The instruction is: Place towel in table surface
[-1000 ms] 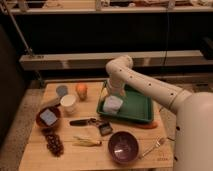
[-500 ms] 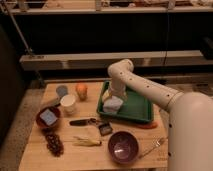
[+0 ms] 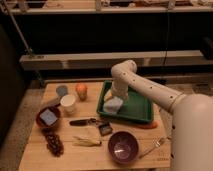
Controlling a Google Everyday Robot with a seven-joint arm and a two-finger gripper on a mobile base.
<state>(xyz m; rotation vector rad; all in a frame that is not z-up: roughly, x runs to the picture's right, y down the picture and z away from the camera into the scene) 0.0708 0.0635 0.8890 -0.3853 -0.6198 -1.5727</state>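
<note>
The towel [image 3: 113, 105], a small whitish, faintly blue cloth, is over the left front part of the green tray [image 3: 141, 108]. My gripper [image 3: 116, 98] reaches down from the white arm and sits right on top of the towel, which hides its tip. The light wooden table surface [image 3: 90, 157] lies under everything, with bare wood just left of the tray.
Left of the tray are an orange [image 3: 81, 90], a white cup [image 3: 68, 103], a grey cup [image 3: 61, 90] and a dark red bowl [image 3: 48, 117] holding a bluish square. In front lie a dark tool [image 3: 85, 121], grapes [image 3: 53, 142], a purple bowl [image 3: 123, 146] and a fork [image 3: 155, 146].
The arm and towel have barely shifted; the towel stays at the tray's left front part.
</note>
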